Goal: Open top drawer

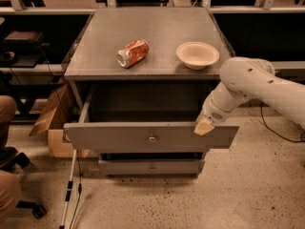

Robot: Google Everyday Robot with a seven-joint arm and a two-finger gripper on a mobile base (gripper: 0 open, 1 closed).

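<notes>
Jutting open, the grey top drawer has the gripper, state unclear, at its front rim.

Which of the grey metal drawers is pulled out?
The wide grey top drawer, front well forward; the gripper sits at its upper right edge. The narrower drawer below is shut.

The robot's white, smooth-shelled arm comes in from the right edge of the view, bends at a bulbous rounded joint, and slopes down and leftward through a short wrist section. At its tip the pale tan gripper points downward, at the upper edge of the wide grey top drawer's front panel, near that panel's right end.
</notes>
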